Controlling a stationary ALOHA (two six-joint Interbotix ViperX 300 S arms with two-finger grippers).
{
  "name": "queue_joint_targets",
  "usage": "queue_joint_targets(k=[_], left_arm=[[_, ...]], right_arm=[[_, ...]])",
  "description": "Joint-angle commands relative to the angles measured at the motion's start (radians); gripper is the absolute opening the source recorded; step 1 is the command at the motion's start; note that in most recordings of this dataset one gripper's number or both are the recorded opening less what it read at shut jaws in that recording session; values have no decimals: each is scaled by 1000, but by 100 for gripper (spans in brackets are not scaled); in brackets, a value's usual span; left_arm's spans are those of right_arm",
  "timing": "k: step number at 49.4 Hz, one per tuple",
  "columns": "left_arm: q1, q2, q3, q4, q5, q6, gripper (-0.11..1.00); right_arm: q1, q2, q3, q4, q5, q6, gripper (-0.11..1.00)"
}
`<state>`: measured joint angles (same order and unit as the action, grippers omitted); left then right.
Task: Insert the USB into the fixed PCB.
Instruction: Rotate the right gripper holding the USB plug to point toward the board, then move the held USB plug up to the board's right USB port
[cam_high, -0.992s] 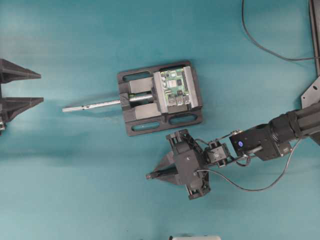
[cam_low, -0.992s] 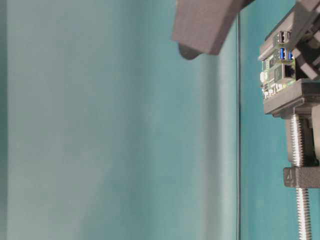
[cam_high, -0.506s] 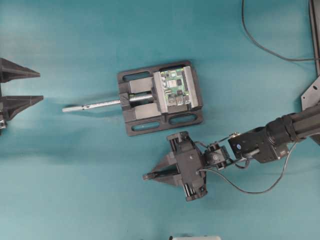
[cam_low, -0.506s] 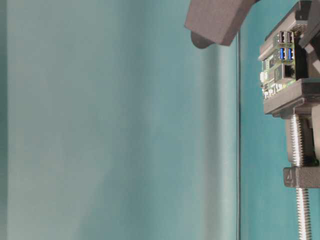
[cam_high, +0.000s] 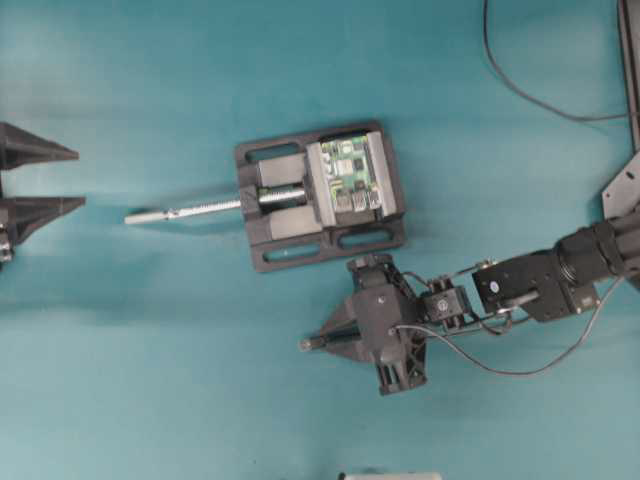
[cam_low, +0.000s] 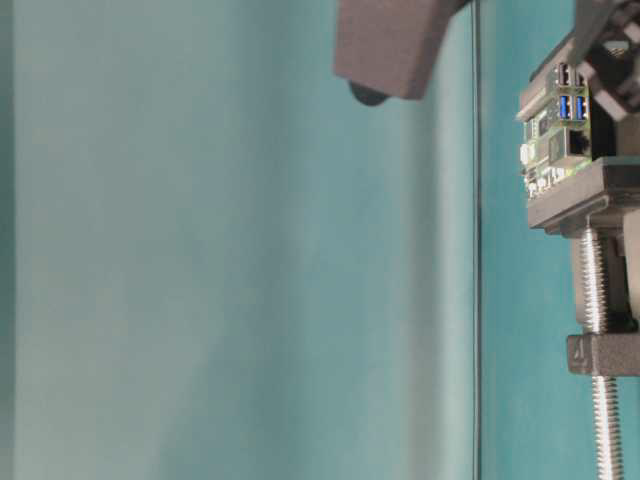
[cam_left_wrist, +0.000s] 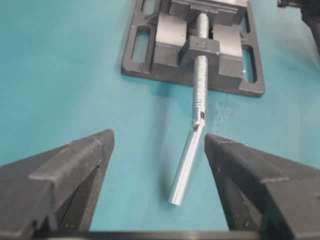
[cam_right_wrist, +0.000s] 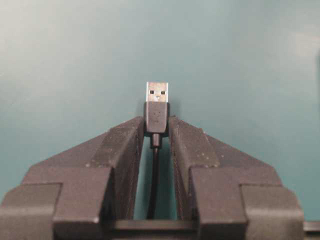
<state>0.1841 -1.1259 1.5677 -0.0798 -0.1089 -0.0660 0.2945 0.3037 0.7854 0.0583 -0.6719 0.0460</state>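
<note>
Silvery metal tip of the USB (cam_right_wrist: 157, 93) is seen projecting forward past the fingertips of the right gripper (cam_right_wrist: 156, 131), whose jaws are closed snugly on the dark plug body, the thin black cable trailing back between them. In the overhead view the right gripper (cam_high: 330, 342) lies at about 6 o'clock from the fixed PCB (cam_high: 352, 175), near the vise (cam_high: 320, 197) but apart from it, and points toward 9 o'clock, so the plug is judged not yet aimed at the board. The green board is held flat, face up, in the black vise, its silver and blue ports (cam_low: 571, 92) visible in the table-level view; no plug is seated in any of them. The vise's silver screw rod (cam_high: 190, 210) extends toward 9 o'clock. Farther out, at 9 o'clock near the frame edge, the left gripper (cam_high: 40, 177) is seen with its jaws spread wide and nothing between them, the rod's end lying ahead of it in the left wrist view. Progress is judged as follows: pick-up done; reorientation toward the ports, alignment and insertion all left.
</note>
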Motion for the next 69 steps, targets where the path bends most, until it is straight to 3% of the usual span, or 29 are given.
queue_joint_targets(k=[1, 8, 15, 22, 23, 34, 42, 44, 48, 57, 69], left_arm=[[2, 3, -11, 3, -8, -11, 89], [2, 3, -11, 3, -6, -11, 89], [3, 2, -11, 3, -8, -11, 89], [2, 2, -11, 3, -6, -11, 89], [2, 2, -11, 3, -8, -11, 89], [2, 2, -11, 3, -6, -11, 89], [2, 2, -11, 3, -6, -11, 89], [2, 2, -11, 2, -8, -11, 89], [2, 2, -11, 3, -6, -11, 89], [2, 2, -11, 3, -6, -11, 89], [2, 2, -9, 3, -8, -11, 89]], right_arm=[[17, -34, -6, 86, -23, -12, 21], [58, -34, -9, 242, -43, -94, 21], [114, -34, -14, 479, -54, -225, 21], [192, -34, -38, 781, -106, -373, 21], [210, -35, -44, 847, -121, -402, 21], [328, -32, -101, 1344, -268, -655, 21], [385, -3, -187, 1687, -457, -867, 21], [391, 11, -213, 1747, -495, -902, 21], [394, 43, -259, 1829, -558, -957, 21], [396, 115, -342, 1917, -686, -974, 21], [393, 202, -445, 1968, -862, -956, 21]])
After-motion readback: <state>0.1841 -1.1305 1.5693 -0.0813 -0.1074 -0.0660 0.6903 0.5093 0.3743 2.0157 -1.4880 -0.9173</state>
